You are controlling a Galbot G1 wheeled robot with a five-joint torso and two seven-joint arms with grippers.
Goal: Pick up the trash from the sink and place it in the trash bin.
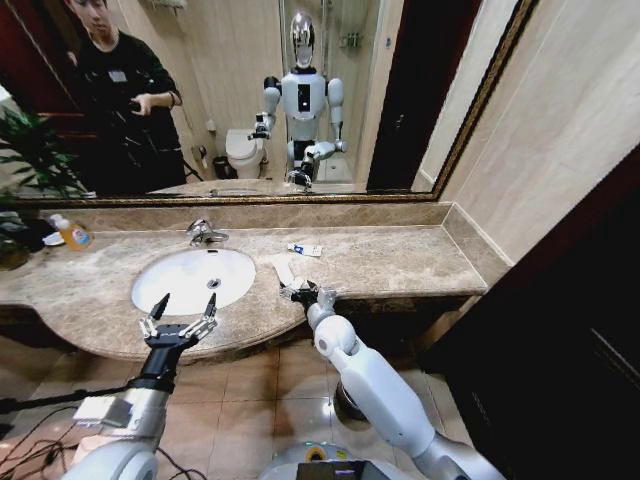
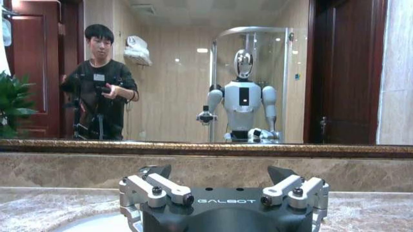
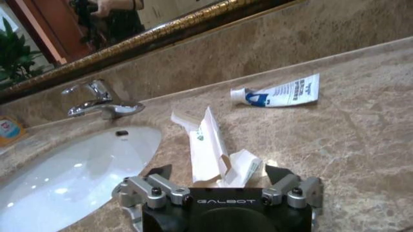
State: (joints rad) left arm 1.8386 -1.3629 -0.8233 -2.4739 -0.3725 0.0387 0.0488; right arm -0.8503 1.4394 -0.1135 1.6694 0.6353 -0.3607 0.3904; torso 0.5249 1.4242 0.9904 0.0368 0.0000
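Observation:
The white oval sink (image 1: 180, 285) is set in the beige marble counter, and its basin looks bare. Trash lies on the counter beside it: crumpled white paper strips and a sachet (image 3: 212, 145) with a small green mark, and farther back a white and blue tube (image 3: 279, 93). My right gripper (image 3: 219, 171) is open low over the counter edge, and the paper strips' near ends lie between its fingers. It is also in the head view (image 1: 308, 291), with the tube (image 1: 305, 249) beyond. My left gripper (image 1: 185, 303) hovers open and holds nothing at the sink's front rim. A dark round thing (image 1: 343, 403) on the floor behind my right arm could be the trash bin; I cannot tell.
A chrome tap (image 1: 205, 233) stands behind the basin. A yellow-orange bottle (image 1: 72, 234) and a potted plant (image 1: 30, 160) sit at the counter's far left. A gold-framed mirror (image 1: 250, 198) runs along the back wall. A dark cabinet (image 1: 570, 330) stands to the right.

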